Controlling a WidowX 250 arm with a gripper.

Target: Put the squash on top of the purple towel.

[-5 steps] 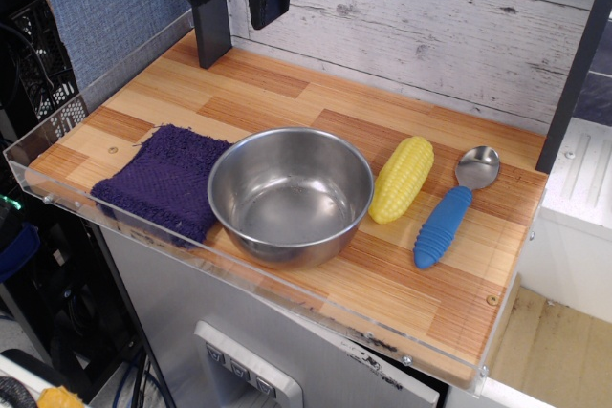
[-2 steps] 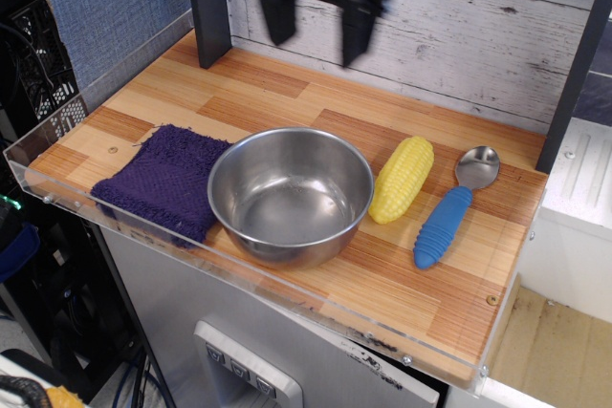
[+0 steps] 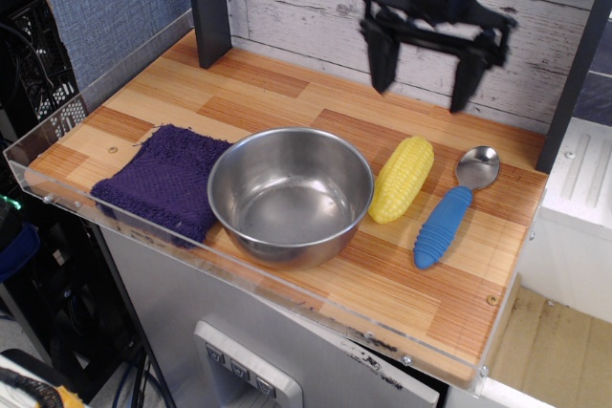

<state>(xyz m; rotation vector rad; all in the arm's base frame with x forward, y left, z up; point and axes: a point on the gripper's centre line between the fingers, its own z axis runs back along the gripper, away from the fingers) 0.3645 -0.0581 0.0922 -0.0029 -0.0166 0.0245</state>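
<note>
Glossy plastic squash (image 3: 402, 179), nubby knitted purple towel (image 3: 164, 182), shiny steel bowl (image 3: 290, 194).

Your squash (image 3: 402, 179), a yellow corn-cob toy with rows of kernels, lay flat on the wood, angled with its narrow end toward the back wall. Your purple towel (image 3: 163, 182), dark, nubby and roughly square, lay flat at the front left corner, well apart from it.

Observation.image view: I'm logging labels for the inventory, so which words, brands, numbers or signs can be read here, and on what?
None: no readable text shows on the squash, purple towel, steel bowl, blue-handled spoon or gripper.
</note>
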